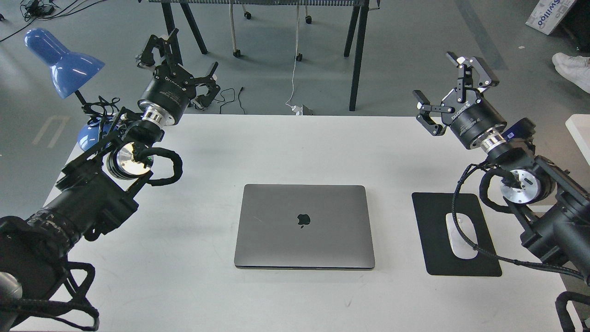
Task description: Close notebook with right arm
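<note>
The notebook (304, 226) lies flat and shut on the white table (295, 147), its grey lid up with the dark apple logo in the middle. My right gripper (454, 85) is open and empty, raised high above the table's far right corner, well away from the notebook. My left gripper (177, 64) is open and empty, held up over the table's far left edge beside the blue lamp.
A black mouse pad (461, 235) with a white mouse (461, 235) lies right of the notebook, under my right arm's cable. A blue desk lamp (62, 60) stands at the far left corner. Black table legs and cables are on the floor beyond.
</note>
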Robot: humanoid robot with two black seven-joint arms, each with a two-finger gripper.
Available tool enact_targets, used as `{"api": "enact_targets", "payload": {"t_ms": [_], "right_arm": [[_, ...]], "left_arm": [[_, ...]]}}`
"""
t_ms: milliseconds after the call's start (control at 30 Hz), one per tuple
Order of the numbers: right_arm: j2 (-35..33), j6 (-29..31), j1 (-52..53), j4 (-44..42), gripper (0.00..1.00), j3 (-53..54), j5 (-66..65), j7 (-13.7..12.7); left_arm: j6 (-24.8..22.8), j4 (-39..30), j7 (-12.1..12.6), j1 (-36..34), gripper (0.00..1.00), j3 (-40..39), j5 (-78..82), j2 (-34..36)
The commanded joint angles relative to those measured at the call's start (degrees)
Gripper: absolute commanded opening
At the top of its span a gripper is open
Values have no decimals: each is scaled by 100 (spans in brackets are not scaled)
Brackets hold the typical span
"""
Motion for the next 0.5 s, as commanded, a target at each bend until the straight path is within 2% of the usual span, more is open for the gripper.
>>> {"api": "enact_targets", "payload": {"t_ms": [0, 133, 467], "right_arm": [[53, -22, 346, -777, 100, 59, 949, -196], [88, 13, 540, -1253, 100, 68, 1575, -197], [97, 84, 497, -1218, 100, -20, 1602, -188]], "left_arm": [[0, 0, 0, 0, 100, 8, -1, 0], [0, 0, 0, 0, 100, 0, -1, 0], [0, 0, 0, 0, 100, -1, -1, 0]]}}
